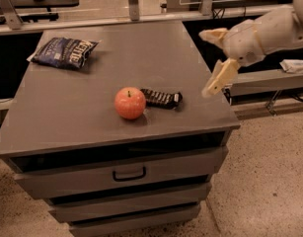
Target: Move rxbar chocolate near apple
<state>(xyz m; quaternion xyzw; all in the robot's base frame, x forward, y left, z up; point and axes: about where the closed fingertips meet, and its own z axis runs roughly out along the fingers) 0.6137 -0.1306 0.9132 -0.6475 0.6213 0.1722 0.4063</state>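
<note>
Speckled floor and dark shelving surround the grey table [67, 107], which carries everything that matters.

At its far left corner lies a dark-blue chip bag [64, 52], well apart from the rest and no part of my job.

Toward the front middle sits the apple [130, 102], upright with its stem up. Being round, it is the thing most likely to go astray: any knock could send it rolling toward the front edge.

Just right of it lies the rxbar chocolate [162, 98], flat on the table, its left end right against the apple or nearly so; I cannot tell whether they touch. I judge the placement done.

Further right, my end effector [216, 57] hangs past the table's right edge, above the surface, fingers spread wide and holding nothing. The danger from here is my own arm: a low sweep to the left could catch the bar with the lower finger [220, 77], drag it off, or push it into the apple.

As for containers, the drawers [126, 174] under the tabletop look closed, so their contents are hidden from me.
</note>
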